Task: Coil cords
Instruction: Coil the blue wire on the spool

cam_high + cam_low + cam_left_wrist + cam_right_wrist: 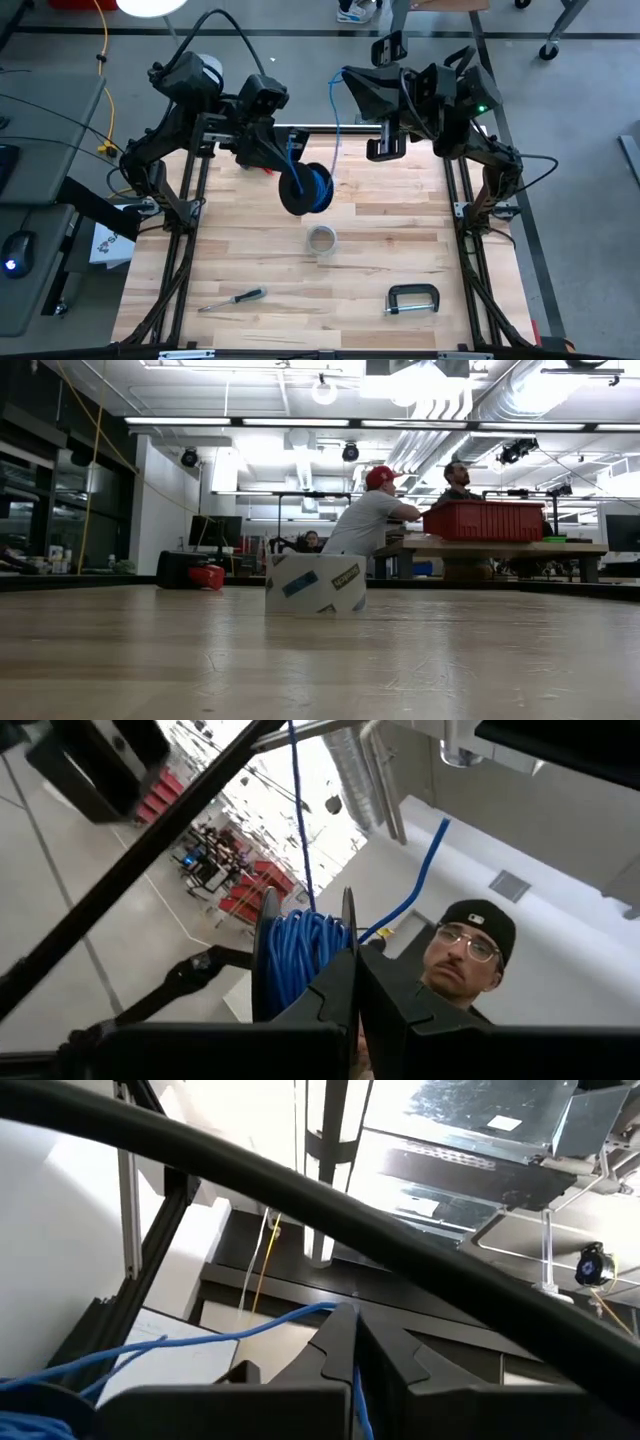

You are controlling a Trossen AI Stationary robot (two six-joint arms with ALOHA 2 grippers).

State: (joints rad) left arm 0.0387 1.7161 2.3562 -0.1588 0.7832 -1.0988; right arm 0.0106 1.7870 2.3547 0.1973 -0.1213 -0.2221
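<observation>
Both sets of jaws are pinched closed, the right on my blue cord. My left gripper holds a black spool by its rim, raised over the far middle of the tabletop, and the spool is wound thick with the blue cord. From the spool the cord climbs up and across to my right gripper, which is lifted at the far edge, right of centre; the cord passes between those closed jaws and trails off beside them. So the cord spans the gap between my two arms, clear of the wood.

Below the spool, near the middle of the tabletop, a roll of tape stands on its flat face; from table height it shows printed labels on its side. A screwdriver lies at the near left and a black C-clamp at the near right, both well apart from my arms.

Beyond the tabletop, people sit at a bench carrying a red bin; I cannot tell what the bin holds.
</observation>
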